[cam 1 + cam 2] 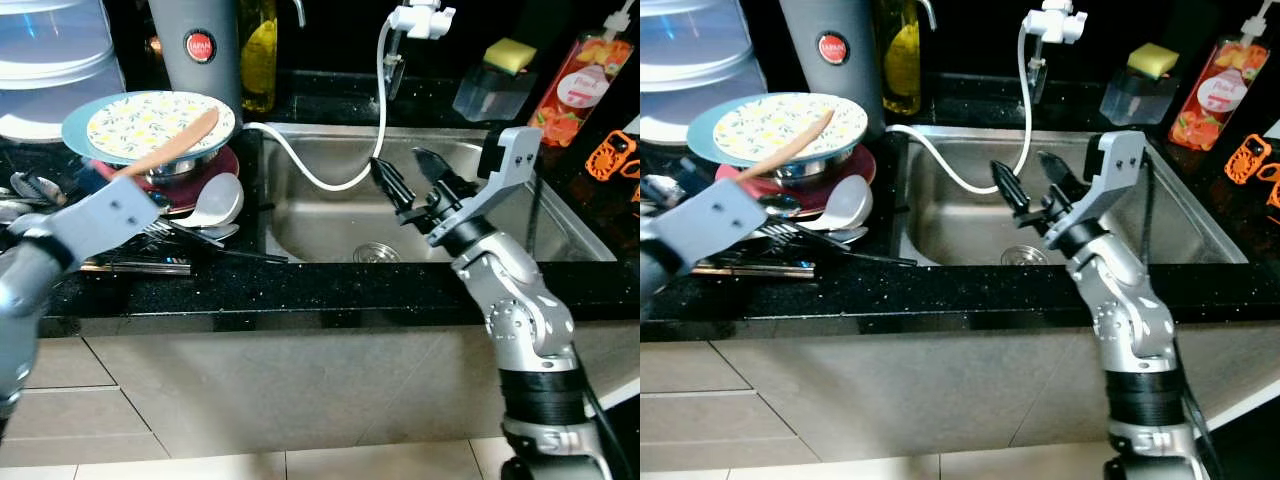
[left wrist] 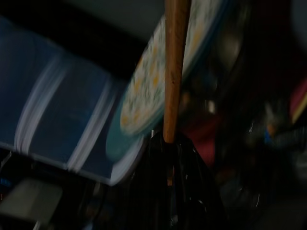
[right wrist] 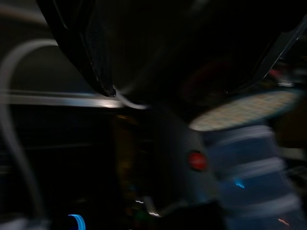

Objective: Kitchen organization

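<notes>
My left gripper (image 2: 168,146) is shut on the lower end of a wooden spoon (image 1: 175,145). The spoon's head rests over a teal-rimmed plate with a lemon pattern (image 1: 140,120). That plate sits on a steel bowl (image 1: 185,165) and a red plate (image 1: 225,165) on the black counter at left. A white ladle (image 1: 215,200) and dark cutlery (image 1: 135,262) lie beside them. My right gripper (image 1: 398,160) hovers open over the steel sink (image 1: 320,220), with nothing between its fingers.
A white hose (image 1: 380,90) curves from the faucet head (image 1: 420,18) into the sink. A grey flask (image 1: 198,45) and an oil bottle (image 1: 258,50) stand behind the plate. A sponge (image 1: 510,55) on a box, a soap bottle (image 1: 580,75) and an orange item (image 1: 610,155) are at right.
</notes>
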